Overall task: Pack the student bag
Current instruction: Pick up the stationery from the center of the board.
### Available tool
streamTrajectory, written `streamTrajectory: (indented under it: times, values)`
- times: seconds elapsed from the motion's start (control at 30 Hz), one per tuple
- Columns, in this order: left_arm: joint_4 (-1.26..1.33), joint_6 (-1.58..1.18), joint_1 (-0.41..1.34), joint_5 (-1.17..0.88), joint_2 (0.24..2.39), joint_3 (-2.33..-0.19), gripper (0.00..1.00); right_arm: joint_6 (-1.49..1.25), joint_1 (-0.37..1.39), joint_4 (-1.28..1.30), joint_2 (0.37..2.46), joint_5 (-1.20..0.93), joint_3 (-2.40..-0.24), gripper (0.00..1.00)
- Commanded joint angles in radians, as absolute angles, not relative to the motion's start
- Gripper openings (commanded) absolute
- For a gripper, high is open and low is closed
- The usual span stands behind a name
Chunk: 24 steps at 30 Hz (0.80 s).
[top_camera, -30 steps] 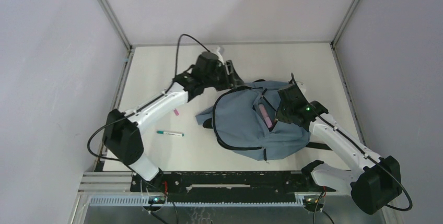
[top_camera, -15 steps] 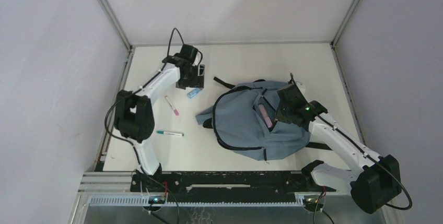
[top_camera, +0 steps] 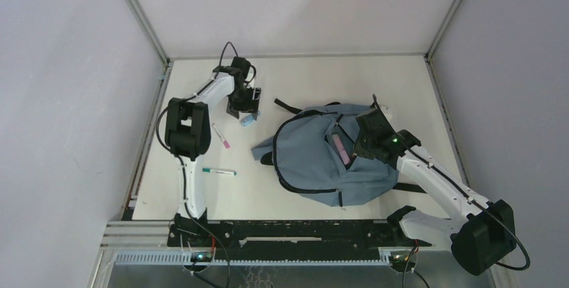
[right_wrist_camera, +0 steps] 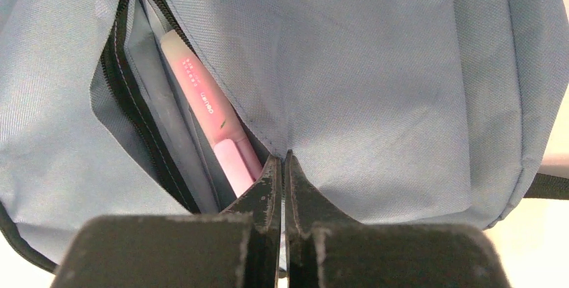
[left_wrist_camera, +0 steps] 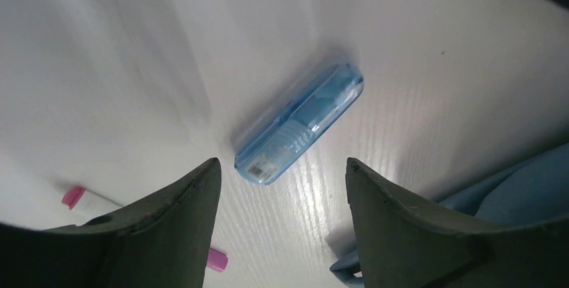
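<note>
Left tool is hanging over the blue plastic case with jaws spread wide and nothing gripped. Case is lying flat on the tabletop, its near end just ahead of the jaw gap. Looks like it's lining up a pick, so I'm guessing the case is going in next. Its long axis is running diagonal to the jaws, so closing now is risking a corner-wise catch. Probably needing a wrist twist first.

Right tool is clamped shut, pinching a fold of the student bag at the edge of the open pocket. Fabric is puckering at the tips, so I'm reading this as pulling the mouth open to give the other arm a slot. Pink marker is sitting inside the pocket, alongside the zip.

Student bag is lying flat centre-right on the tabletop, pocket opening facing up, near the case.

Around it, pink-capped pen and teal pen are lying loose on the left, apart from the bag. Black strap is sticking out between case and bag, so it's sitting on the likely carry path and could snag. Pocket slot is looking narrow and the soft fabric is sagging.
</note>
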<state>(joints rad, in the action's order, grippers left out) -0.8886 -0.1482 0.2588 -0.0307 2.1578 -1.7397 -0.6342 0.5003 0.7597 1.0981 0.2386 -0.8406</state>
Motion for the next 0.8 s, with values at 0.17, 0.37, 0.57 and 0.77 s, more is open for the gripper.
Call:
streamTrajectory:
  times: [0.17, 0.37, 0.57, 0.77]
  values:
    - [-0.944, -0.127, 0.246, -0.071, 2.239, -1.828, 0.65, -0.646, 0.511, 0.788, 1.056, 0.256, -0.864, 0.0]
    - [-0.944, -0.147, 0.247, -0.074, 2.249, -1.822, 0.55, -0.646, 0.511, 0.787, 1.054, 0.255, -0.864, 0.0]
    - [-0.91, -0.179, 0.249, -0.066, 2.167, -1.788, 0.28, -0.648, 0.512, 0.778, 1.055, 0.247, -0.864, 0.0]
    - [-0.854, -0.218, 0.249, -0.102, 1.99, -1.7, 0.24, -0.645, 0.513, 0.781, 1.049, 0.25, -0.864, 0.0]
